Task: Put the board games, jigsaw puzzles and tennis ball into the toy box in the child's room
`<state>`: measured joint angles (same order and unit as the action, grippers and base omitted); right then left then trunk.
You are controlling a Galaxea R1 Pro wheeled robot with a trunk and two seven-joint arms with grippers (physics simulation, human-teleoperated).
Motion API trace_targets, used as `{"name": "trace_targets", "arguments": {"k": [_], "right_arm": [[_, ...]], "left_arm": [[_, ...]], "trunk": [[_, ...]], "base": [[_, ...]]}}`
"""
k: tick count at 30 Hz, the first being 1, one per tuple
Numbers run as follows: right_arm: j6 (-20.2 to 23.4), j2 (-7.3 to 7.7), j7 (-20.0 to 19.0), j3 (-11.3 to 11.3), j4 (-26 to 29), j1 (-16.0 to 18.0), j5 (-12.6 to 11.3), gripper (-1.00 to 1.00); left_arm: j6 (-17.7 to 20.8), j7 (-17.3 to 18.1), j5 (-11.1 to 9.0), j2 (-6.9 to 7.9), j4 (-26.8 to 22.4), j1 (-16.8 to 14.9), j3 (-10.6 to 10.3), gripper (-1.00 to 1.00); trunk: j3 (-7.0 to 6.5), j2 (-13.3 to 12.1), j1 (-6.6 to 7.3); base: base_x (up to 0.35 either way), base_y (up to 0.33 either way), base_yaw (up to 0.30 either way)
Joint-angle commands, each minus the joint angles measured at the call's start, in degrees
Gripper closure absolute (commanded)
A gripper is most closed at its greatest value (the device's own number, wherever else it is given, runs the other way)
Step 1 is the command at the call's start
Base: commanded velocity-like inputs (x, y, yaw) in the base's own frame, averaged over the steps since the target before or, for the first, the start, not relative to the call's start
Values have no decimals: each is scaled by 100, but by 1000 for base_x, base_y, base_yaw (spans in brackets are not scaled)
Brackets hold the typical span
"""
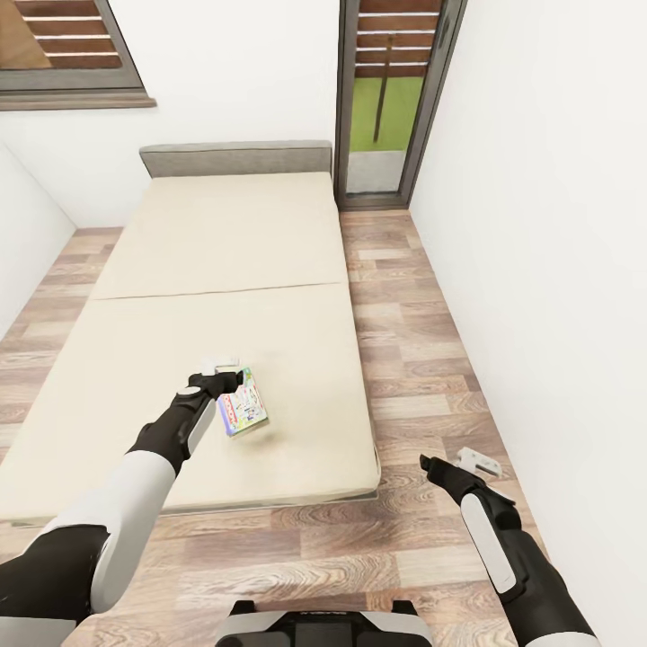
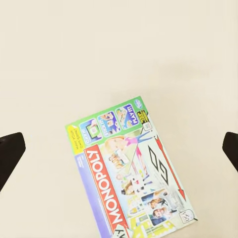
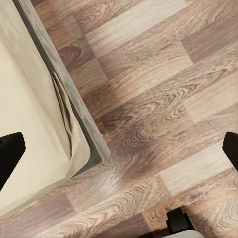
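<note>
Bright, even, flat light throughout; the cream-beige mattress bed looks nearly washed out. A faint soft shadow edges the pale flat board game box. Renders are sharp, with wide-angle stretching toward the head view's edges.

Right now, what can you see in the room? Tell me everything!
Pale flat Monopoly board game box with red logo: one, lying on the bed near its foot, beside the left end effector.
Low wide bed with cream-beige mattress and dark grey frame: one, in the middle of the room.
Grey padded headboard: one, at the bed's far end.
Brown wood-plank floor: around the bed.
Tall dark-framed glass door: one, far wall, green grass outside.
Dark-framed window: one, far wall, upper left.
White walls: all round.
Left end effector: black and white, open, over the mattress at the game box.
Right end effector: black and white, open, over the floor by the bed's corner.
</note>
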<state>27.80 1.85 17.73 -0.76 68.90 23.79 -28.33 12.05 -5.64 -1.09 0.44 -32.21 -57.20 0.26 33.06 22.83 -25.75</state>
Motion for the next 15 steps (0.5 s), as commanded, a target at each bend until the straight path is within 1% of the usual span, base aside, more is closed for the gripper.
{"name": "trace_targets", "arguments": {"k": [1, 8, 15], "right_arm": [[17, 4, 47, 5, 10, 3, -60, -100], [15, 0, 47, 5, 10, 2, -59, -100], [15, 7, 47, 5, 2, 2, -59, -100]], "left_arm": [[34, -14, -9, 0, -11, -1, 0, -100], [36, -18, 7, -46, -13, -6, 3, -100], [27, -19, 11, -51, -13, -12, 1, -100]], "trunk": [[10, 9, -3], [25, 9, -3], [47, 9, -3]], "base": [[0, 0, 0], [0, 0, 0], [0, 0, 0]]}}
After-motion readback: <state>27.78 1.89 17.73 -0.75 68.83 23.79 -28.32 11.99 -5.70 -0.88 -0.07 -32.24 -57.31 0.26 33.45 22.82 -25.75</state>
